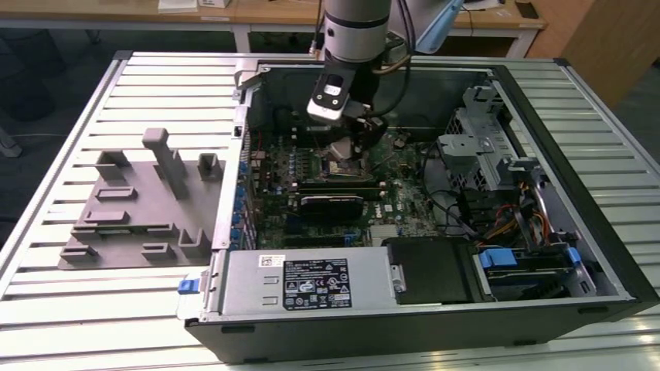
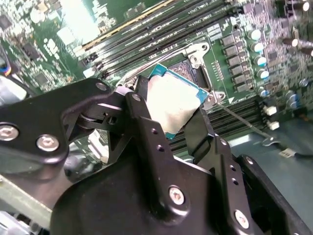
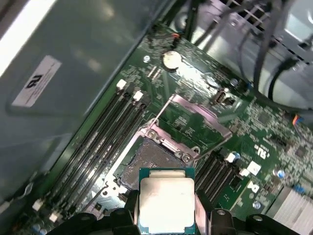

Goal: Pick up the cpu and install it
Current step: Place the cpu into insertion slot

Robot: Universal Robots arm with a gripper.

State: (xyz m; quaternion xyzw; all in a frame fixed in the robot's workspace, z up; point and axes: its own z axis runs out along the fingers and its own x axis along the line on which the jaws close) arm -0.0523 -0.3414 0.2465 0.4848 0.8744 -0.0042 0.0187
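Observation:
The cpu (image 3: pixel 166 200), a flat square chip with a pale silver top and a blue-green rim, is held by its edges between my black fingers (image 2: pixel 142 117) in both wrist views; the cpu (image 2: pixel 173 105) hangs above the motherboard. Just beyond it lies the open socket (image 3: pixel 146 159), its metal load plate (image 3: pixel 195 120) swung up and its lever (image 2: pixel 244 122) released. In the exterior view my gripper (image 1: pixel 351 139) reaches down into the open computer case (image 1: pixel 433 309), right over the socket (image 1: pixel 344 166).
Memory slots (image 3: pixel 107 132) run along both sides of the socket. Cables and a drive cage (image 1: pixel 495 162) crowd the case at the exterior view's right. The power supply (image 1: pixel 309 282) sits at the case front. A grey fixture plate with blocks (image 1: pixel 139 205) lies on the slatted table.

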